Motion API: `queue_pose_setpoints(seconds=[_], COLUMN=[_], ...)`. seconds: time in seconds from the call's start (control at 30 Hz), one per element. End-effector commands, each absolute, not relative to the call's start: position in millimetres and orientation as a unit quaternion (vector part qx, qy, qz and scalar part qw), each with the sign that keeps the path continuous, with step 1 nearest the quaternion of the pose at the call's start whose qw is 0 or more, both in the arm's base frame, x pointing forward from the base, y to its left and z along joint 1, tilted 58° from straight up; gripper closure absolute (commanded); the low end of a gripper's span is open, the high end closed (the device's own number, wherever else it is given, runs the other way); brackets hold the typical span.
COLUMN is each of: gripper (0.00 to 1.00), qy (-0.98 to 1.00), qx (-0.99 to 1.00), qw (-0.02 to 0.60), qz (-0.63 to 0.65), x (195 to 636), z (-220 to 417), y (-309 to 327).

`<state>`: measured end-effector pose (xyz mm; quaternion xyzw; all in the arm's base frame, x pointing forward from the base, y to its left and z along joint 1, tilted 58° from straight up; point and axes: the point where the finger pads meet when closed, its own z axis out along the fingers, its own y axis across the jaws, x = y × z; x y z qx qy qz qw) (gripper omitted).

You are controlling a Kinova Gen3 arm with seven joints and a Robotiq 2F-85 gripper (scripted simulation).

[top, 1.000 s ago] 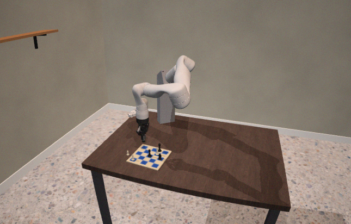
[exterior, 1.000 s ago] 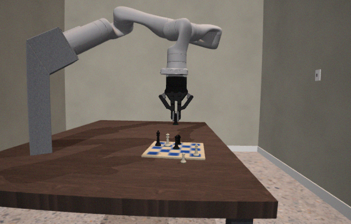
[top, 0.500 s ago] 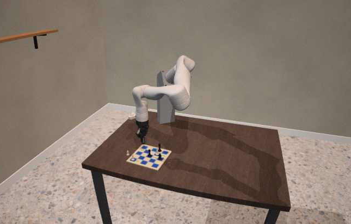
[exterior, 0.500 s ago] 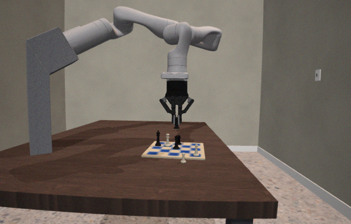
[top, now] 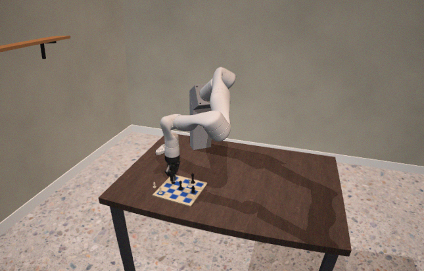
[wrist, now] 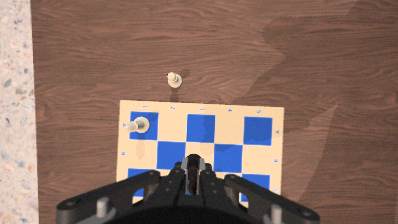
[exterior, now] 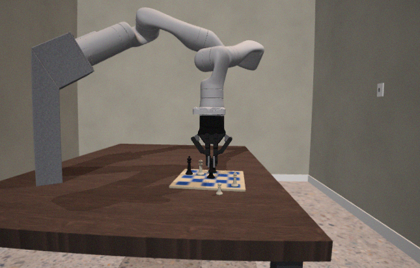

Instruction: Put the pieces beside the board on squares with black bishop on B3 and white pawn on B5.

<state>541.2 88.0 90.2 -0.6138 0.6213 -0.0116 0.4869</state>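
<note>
Over the checkered board (exterior: 184,183), the claw (exterior: 211,163) pinches a slim (glossy) black bishop (exterior: 210,173).

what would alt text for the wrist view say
The gripper, shut on a dark chess piece, hangs over a blue-and-cream chessboard. A white piece stands on a corner square; a white pawn stands off the board.

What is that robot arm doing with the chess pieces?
The pale grey robot arm's black end effector is shut on a small black bishop and holds it low over the blue-and-cream chessboard. A little white pawn waits on the dark wooden table beside the board. Other black and white pieces stand on the board's squares.
</note>
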Motion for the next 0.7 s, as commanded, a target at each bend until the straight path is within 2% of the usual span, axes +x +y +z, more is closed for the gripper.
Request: queue_pose_setpoints(seconds=[0.0,0.67], gripper=[1.0,1.0], qy=[0.619,0.619], qx=[-0.618,-0.618], qw=[0.484,0.484], qz=[-0.007,-0.007], x=[545.0,552.0], z=[80.1,73.8], y=[97.8,104.7])
